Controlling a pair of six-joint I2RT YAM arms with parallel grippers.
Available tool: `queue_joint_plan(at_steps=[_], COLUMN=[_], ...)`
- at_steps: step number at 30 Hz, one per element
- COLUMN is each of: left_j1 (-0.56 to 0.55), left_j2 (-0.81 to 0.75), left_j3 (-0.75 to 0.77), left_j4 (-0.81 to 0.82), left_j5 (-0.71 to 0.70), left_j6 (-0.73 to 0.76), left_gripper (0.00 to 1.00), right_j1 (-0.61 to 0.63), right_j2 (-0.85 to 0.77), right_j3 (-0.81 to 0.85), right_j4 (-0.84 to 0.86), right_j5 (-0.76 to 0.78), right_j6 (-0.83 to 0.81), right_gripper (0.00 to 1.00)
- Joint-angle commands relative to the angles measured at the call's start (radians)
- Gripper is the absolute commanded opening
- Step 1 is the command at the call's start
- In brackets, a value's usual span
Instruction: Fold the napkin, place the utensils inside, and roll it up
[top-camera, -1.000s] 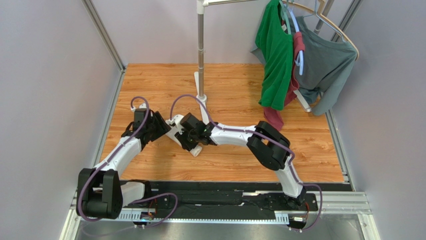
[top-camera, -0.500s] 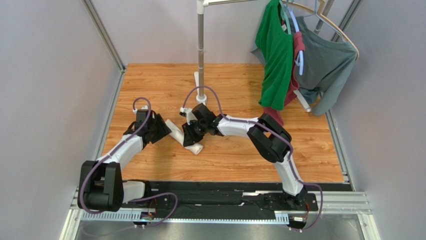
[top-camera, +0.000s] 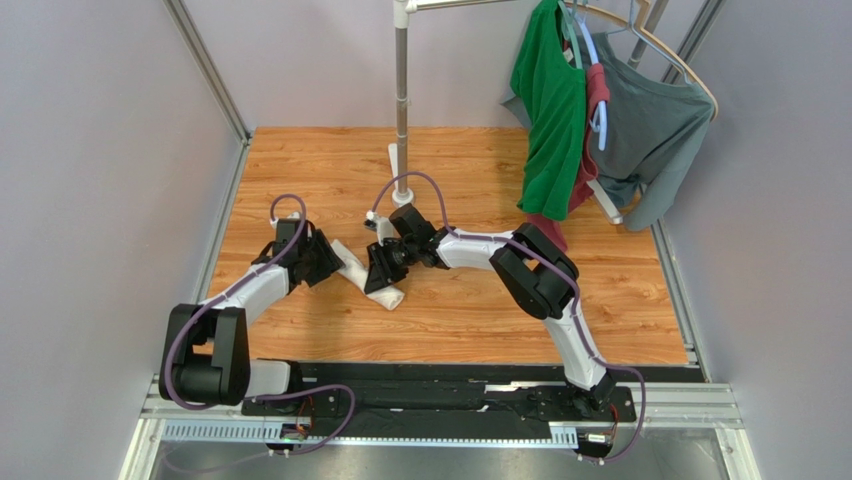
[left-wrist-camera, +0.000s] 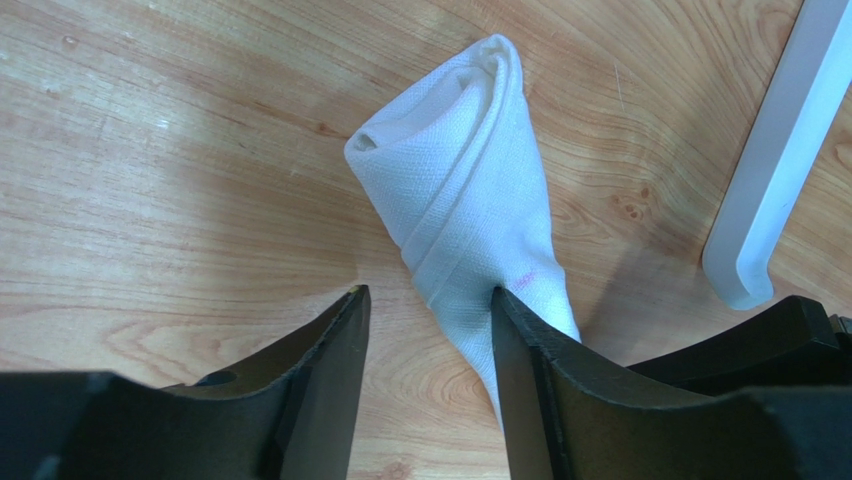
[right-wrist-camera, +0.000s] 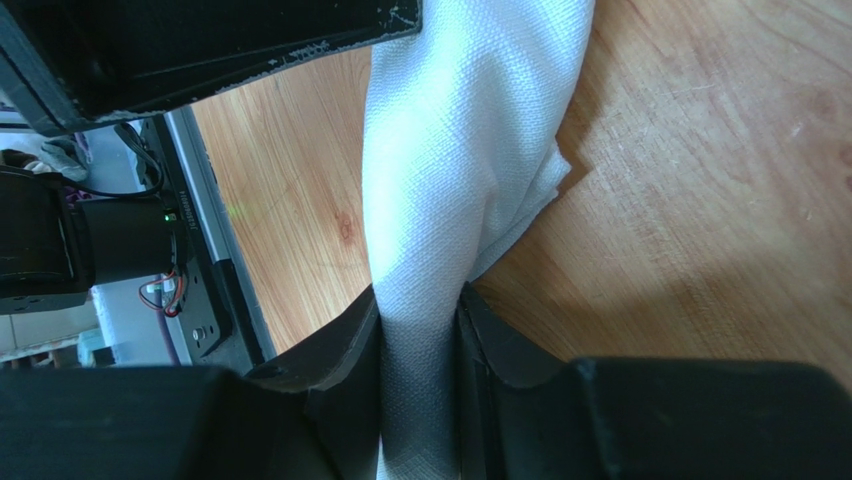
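Right hand (right-wrist-camera: 420, 302): clenched on the napkin (right-wrist-camera: 470, 130). Both fingers press the rolled cloth flat between them, and the roll runs out past the tips onto the counter (right-wrist-camera: 700, 180).

Left hand (left-wrist-camera: 428, 300): released, fingers apart. The narrow end of the roll passes beneath one finger and apart from the other. I judge there is no grip on this side.

Position: the napkin lies on the wood counter between my two hands, near the foot of the white pole stand (left-wrist-camera: 770, 170) but apart from it. It is wound into a tapered tube. The wide end is open, with its layers showing in the left wrist view.

Spoon: not visible in any view. I cannot tell whether it sits inside the roll.

Handling, as I judge it: the cloth is thin, soft woven fabric — light, with no stiffness of its own. The wraps look likely to slacken and spring open once let go. A loose flap juts out just beside the right hand's grip, and pulling on that alone would probably unwind the roll. The sound place to take hold is across the whole tube, over the overlapping layers — not at an edge or the open mouth.
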Motion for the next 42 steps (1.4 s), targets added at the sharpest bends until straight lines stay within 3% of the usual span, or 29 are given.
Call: queue_joint_plan(at_steps=[1, 4, 5, 11, 16, 26, 36, 42], left_j1=[0.001, 0.001, 0.001, 0.001, 0.001, 0.001, 0.007, 0.052], left_j2=[0.043, 0.078, 0.089, 0.112, 0.124, 0.066, -0.046, -0.079], left_j3=[0.042, 0.07, 0.078, 0.095, 0.119, 0.121, 0.136, 0.128], left_j4=[0.011, -0.013, -0.021, -0.021, -0.035, -0.041, -0.124, -0.136], left_j5=[-0.004, -0.018, -0.02, -0.014, -0.011, -0.003, -0.07, -0.035], left_j6=[0.013, 0.024, 0.028, 0.031, 0.036, 0.024, 0.005, -0.013], left_gripper=[0.54, 0.48, 0.48, 0.46, 0.46, 0.58, 0.63, 0.64], right_j1=[0.003, 0.003, 0.004, 0.006, 0.012, 0.055, 0.22, 0.285], right_j2=[0.031, 0.001, -0.008, -0.085, -0.137, -0.228, -0.275, -0.199], right_j3=[0.023, 0.021, 0.023, 0.037, 0.012, -0.04, 0.033, 0.139], right_j4=[-0.019, -0.046, -0.059, -0.163, -0.204, -0.2, -0.244, -0.275], right_j5=[-0.047, -0.023, -0.009, 0.112, 0.203, 0.302, 0.688, 0.776], right_j6=[0.024, -0.001, -0.011, -0.093, -0.117, -0.119, -0.268, -0.364], right_gripper=[0.33, 0.43, 0.51, 0.67, 0.68, 0.68, 0.68, 0.68])
